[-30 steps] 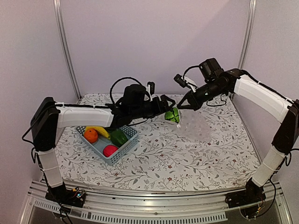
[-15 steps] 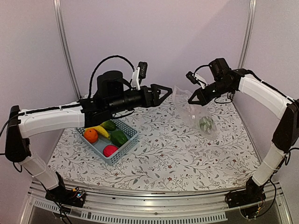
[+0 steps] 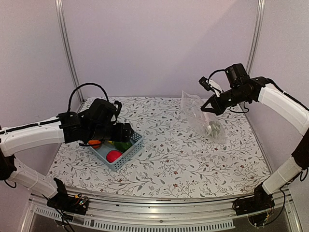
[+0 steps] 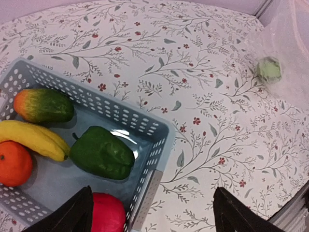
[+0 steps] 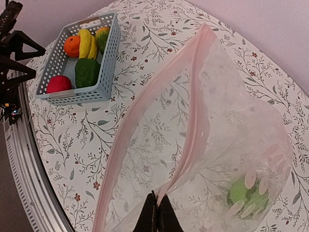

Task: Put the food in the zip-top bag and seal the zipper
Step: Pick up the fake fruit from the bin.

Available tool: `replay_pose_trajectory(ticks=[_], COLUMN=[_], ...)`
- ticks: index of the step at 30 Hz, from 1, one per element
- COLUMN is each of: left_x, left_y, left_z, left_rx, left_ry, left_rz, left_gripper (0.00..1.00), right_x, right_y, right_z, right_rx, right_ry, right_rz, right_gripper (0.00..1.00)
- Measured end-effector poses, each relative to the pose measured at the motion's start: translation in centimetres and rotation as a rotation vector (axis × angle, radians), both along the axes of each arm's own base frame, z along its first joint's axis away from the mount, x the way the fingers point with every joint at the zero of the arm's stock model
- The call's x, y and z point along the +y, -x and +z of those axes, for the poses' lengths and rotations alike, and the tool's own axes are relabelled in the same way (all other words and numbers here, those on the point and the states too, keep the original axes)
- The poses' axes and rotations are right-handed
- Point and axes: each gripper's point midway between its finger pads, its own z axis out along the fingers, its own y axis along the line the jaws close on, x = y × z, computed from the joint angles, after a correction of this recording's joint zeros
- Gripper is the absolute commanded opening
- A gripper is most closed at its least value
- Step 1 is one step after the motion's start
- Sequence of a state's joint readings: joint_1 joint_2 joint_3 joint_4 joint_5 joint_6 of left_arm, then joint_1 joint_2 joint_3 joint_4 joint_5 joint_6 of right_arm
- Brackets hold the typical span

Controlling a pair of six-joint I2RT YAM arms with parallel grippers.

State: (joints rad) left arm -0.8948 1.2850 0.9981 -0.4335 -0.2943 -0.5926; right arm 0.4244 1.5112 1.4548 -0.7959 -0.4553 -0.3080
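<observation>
Loading step: one green piece [image 5: 244, 193] sits in the bag [image 3: 205, 118], upper right, with the right jaws pinching its mouth edge. Left jaws are wide over the basket [image 4: 120, 113], lower left. Next move probably calls for gripping the red piece.

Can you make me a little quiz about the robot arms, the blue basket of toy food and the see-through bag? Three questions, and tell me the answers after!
1. True or false: the light blue slotted plastic basket holds exactly five toy fruits and vegetables.
2. What is inside the clear crinkly plastic zip-top bag? A) a purple grape B) a green toy piece C) nothing at all
3. Fill in: the ____ claw is pinching the bag.

Key: 1 true; 2 B; 3 right, the right claw is shut on the bag.
</observation>
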Motion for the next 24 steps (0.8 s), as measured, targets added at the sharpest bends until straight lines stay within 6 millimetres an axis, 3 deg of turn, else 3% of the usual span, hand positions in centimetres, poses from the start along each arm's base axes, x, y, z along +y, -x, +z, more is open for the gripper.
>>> replay_pose_trajectory(ticks=[9, 14, 19, 24], left_x=[7.4, 8.5, 8.2, 7.9], left_y=[0.9, 1.5, 2.3, 2.3], left_z=[-7.1, -10.6, -13.7, -14.5], left_rx=[0.244, 0.372, 0.474, 0.498], left_ry=[-0.205, -0.272, -0.325, -0.335], left_rz=[0.172, 0.179, 0.142, 0.116], left_gripper=[0.83, 0.81, 0.78, 0.55], right_x=[0.0, 0.1, 0.2, 0.3], right_y=[0.4, 0.8, 0.9, 1.0], right_z=[-0.1, -0.5, -0.6, -0.6], right_rx=[-0.007, 0.009, 0.011, 0.011], right_ry=[-0.005, -0.01, -0.013, -0.017], right_rz=[0.014, 0.027, 0.036, 0.043], right_gripper=[0.0, 0.0, 0.0, 0.0])
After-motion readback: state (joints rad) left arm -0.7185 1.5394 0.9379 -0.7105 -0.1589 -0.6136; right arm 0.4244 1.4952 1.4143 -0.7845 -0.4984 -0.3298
